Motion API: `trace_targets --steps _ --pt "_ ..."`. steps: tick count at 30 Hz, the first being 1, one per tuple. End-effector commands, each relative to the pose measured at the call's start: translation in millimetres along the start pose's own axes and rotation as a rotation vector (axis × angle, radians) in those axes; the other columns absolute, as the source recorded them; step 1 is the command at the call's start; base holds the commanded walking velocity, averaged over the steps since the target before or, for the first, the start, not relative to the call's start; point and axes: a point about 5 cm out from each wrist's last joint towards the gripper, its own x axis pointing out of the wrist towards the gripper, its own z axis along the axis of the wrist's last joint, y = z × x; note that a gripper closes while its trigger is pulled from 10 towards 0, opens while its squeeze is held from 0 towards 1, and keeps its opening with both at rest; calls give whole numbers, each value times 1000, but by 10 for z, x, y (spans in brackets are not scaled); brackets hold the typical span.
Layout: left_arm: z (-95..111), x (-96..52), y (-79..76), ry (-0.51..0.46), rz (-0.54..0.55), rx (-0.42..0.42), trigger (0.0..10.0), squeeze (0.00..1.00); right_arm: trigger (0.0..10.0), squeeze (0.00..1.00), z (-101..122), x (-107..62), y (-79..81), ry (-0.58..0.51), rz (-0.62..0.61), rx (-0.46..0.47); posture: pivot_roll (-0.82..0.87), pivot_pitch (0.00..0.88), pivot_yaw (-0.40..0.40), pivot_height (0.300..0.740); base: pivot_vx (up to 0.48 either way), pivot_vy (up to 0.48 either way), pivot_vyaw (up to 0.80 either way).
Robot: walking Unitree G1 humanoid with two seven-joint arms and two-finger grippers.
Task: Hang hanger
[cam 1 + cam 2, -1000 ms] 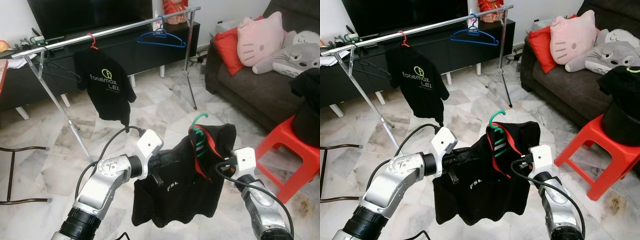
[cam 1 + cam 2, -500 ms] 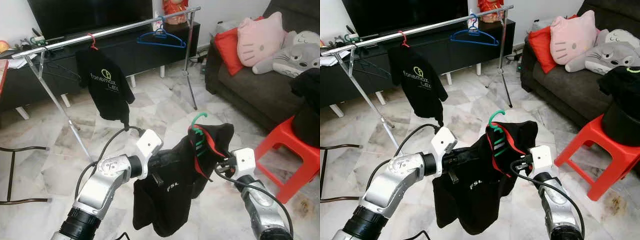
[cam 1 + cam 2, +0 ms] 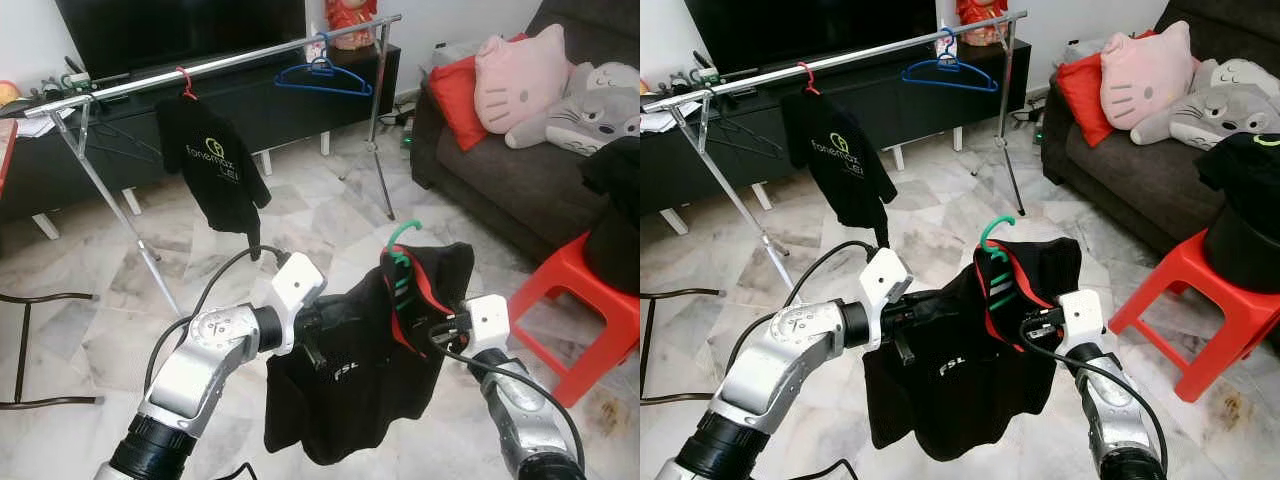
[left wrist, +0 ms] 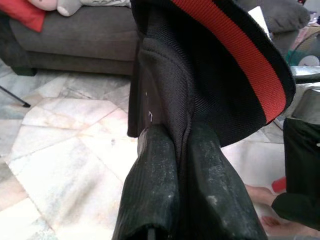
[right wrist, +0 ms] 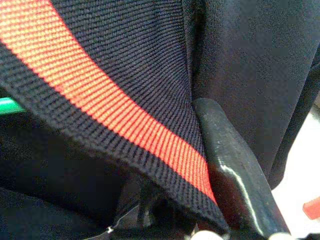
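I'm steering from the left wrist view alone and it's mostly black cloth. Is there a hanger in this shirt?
Observer: Yes, a green hanger sits in the collar of the black shirt, hook pointing up.
Operator: Is the other arm helping?
Observer: The right gripper is pressed into the shirt's far side by the red-trimmed collar; the left gripper pinches its other side.
Operator: Where's the rail?
Observer: The silver clothes rail stands ahead across the marble floor, with another black shirt and a blue hanger on it.
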Motion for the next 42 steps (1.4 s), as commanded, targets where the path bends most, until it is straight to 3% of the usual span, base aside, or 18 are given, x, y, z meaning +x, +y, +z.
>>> trace_targets --steps 1,5,9,15,19,21,27,31,42 --pt "110 -13 -29 -41 -22 32 10000 0 0 0 0 14 -1 10 0 -13 -107 0 43 740 0 0 0" --pt "-26 -76 27 54 3 80 10000 0 0 0 7 16 -13 13 4 -25 -107 0 42 740 0 0 0" --pt "-279 -211 215 257 113 213 10000 0 0 0 0 1 -62 30 5 -50 -107 0 42 740 0 0 0" --pt "-421 -397 352 396 152 324 10000 0 0 0 5 -7 -112 53 11 -78 -109 0 42 740 0 0 0" --pt "-382 -543 339 369 60 329 10000 0 0 0 -22 -28 -154 95 37 -104 -110 0 36 740 0 0 0" --pt "-324 -649 302 349 -41 371 10000 0 0 0 -58 -57 -200 140 58 -134 -105 0 28 740 0 0 0" --pt "-286 -880 242 440 -253 460 10000 0 0 0 -102 -112 -285 217 123 -191 -99 0 22 740 0 0 0" --pt "-165 -894 225 340 -308 449 10000 0 0 0 -112 -138 -353 263 149 -205 -105 0 16 740 0 0 0" --pt "-46 -878 221 231 -381 481 10000 0 0 0 -256 -222 -339 379 249 -309 -107 0 15 740 0 0 0"
